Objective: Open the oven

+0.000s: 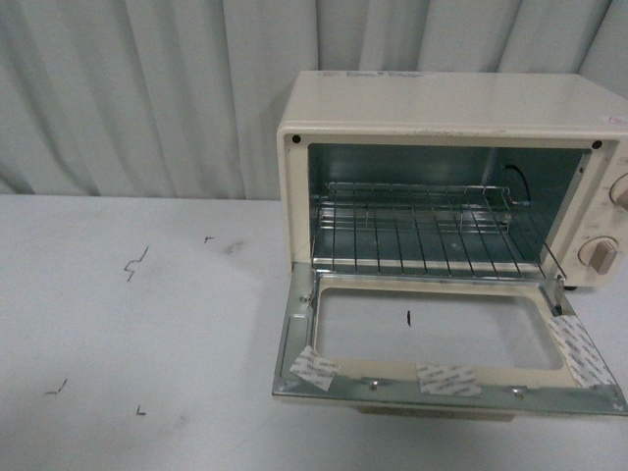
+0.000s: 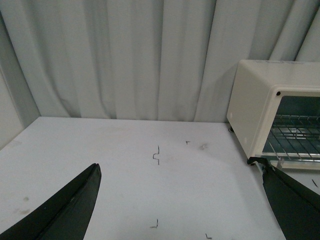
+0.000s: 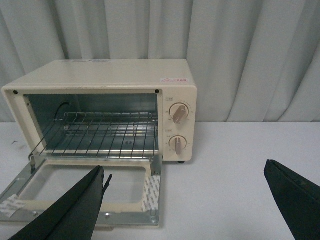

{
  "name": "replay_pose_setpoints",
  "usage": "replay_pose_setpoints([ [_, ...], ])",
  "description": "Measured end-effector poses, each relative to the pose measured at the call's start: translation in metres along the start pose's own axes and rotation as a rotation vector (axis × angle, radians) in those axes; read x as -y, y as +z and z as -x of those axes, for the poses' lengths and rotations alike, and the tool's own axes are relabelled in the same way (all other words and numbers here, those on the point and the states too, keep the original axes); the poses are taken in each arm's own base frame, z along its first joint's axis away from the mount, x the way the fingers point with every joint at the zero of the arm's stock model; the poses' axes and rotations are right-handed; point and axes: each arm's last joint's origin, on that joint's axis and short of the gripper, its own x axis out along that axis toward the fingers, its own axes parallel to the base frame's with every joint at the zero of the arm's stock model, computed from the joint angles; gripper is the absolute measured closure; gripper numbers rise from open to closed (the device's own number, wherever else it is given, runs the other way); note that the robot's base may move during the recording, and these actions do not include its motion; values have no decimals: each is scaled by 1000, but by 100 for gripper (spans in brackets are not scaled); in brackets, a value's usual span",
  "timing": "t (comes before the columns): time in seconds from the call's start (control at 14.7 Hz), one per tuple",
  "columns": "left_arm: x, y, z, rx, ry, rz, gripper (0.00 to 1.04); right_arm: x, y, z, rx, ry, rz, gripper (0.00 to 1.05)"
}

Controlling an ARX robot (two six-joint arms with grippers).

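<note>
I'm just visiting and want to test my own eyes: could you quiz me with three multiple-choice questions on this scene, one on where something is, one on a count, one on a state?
1. Where is the wire rack?
A. inside the oven
B. on the table
C. on top of the oven

2. How many knobs does the oven have?
A. one
B. two
C. four

3. How is the door?
A. shut
B. half raised
C. folded down flat

Answers: 1 A, the rack sits in the cavity; 2 B, two show in the right wrist view; 3 C, it lies just above the table.

Dim, even, bluish light; soft shadows, slightly grainy focus.
</note>
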Motion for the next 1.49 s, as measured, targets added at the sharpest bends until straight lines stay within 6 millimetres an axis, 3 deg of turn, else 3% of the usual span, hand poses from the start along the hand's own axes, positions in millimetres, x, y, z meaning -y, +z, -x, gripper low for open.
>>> replay_pose_setpoints([
  [1.49,0,0,0,0,0,0,7,0,0,0,1,0,0,6],
])
